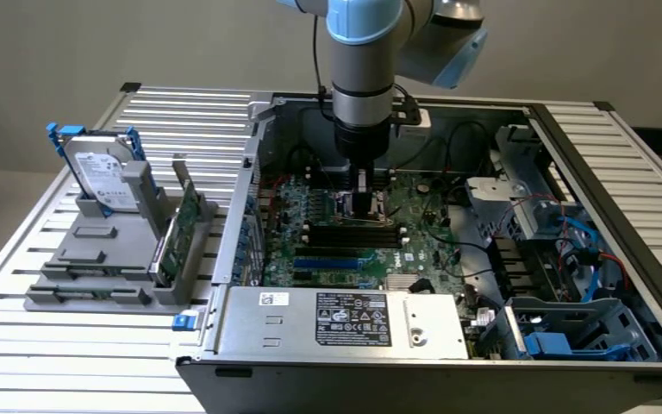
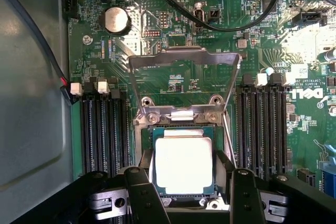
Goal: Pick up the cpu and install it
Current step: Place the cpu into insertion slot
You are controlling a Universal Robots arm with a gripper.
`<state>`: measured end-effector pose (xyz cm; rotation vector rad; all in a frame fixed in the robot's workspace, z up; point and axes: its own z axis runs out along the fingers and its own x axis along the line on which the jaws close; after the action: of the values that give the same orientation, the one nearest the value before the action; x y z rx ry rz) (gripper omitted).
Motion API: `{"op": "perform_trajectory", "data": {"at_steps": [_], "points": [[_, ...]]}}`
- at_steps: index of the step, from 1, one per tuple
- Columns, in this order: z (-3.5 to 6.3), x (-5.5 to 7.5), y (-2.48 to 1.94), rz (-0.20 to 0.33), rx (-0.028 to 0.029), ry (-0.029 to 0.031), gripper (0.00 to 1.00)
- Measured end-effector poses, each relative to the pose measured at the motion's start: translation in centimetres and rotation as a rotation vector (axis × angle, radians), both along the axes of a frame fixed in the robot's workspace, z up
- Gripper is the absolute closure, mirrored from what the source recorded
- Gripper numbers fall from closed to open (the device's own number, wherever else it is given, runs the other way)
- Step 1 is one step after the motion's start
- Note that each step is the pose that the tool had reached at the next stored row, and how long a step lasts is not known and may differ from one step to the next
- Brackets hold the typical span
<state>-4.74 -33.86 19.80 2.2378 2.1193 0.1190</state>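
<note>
The step in hand is judged to be the seating of the cpu (image 2: 184, 163) in its socket. In the wrist view the cpu is seen lying in the socket on the motherboard (image 2: 157, 30), inside the computer case (image 1: 607, 172) that stands on the slatted tabletop (image 1: 78, 362). The hinged metal frame (image 2: 184, 59) of the socket is raised and stands clear of the chip.

The tool (image 2: 190, 174) is held low over the socket. Its two fingers (image 2: 139, 182) are spread, one on each side of the cpu, and a gap is seen at one side at least. The tool is therefore taken to be open and nothing is gripped.

For this step to be done well, the cpu should be kept level and square to the socket. It should not be slid sideways, since the contacts beneath could be bent. The fingers should be kept away from the raised frame and the thin lever (image 2: 227, 135) beside it.

The cpu lies flat, with its silvery top turned upward. It is nearly square, so no real long axis can be named. Its edges run parallel to the memory slots (image 2: 102, 129) on either side.
</note>
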Motion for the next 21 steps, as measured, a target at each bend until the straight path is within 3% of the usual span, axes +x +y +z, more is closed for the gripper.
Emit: {"op": "perform_trajectory", "data": {"at_steps": [8,21], "points": [[-0.05,0.0,0.0,0.0,-0.0053,0.0053,0.45],[-0.27,0.0,0.03,0.0,-0.0069,0.0091,0.45]]}}
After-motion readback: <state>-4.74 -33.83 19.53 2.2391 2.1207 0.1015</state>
